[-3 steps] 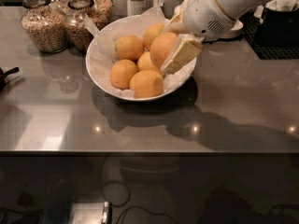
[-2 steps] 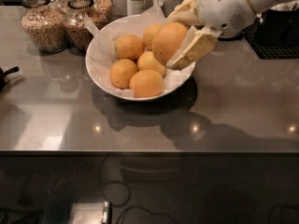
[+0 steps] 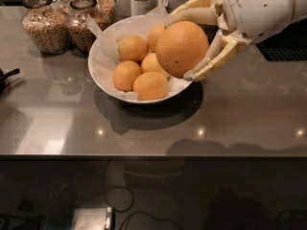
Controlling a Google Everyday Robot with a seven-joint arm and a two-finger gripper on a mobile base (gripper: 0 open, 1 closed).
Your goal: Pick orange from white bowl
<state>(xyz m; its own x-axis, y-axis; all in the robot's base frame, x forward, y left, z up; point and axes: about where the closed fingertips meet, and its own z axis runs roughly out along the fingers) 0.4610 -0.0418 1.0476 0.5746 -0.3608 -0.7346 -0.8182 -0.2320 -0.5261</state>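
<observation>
The large, round, deep orange orange (image 3: 181, 48) is held in my gripper (image 3: 184, 46), lifted above the right side of the white bowl (image 3: 103, 71). My cream fingers (image 3: 211, 63) close on it from above and below; the arm comes in from the upper right. The wide white bowl is lined with crinkled white paper and holds several smaller, paler oranges (image 3: 139, 71) in its middle.
Several glass jars of grain (image 3: 45, 25) stand behind the bowl at the upper left. A dark object (image 3: 5, 78) pokes in at the left edge. A black mat (image 3: 283, 49) lies at the right. The grey counter's front edge (image 3: 153, 155) runs below.
My gripper has lifted the large orange up out of the bowl and toward the camera; the smaller oranges stayed in the bowl.
</observation>
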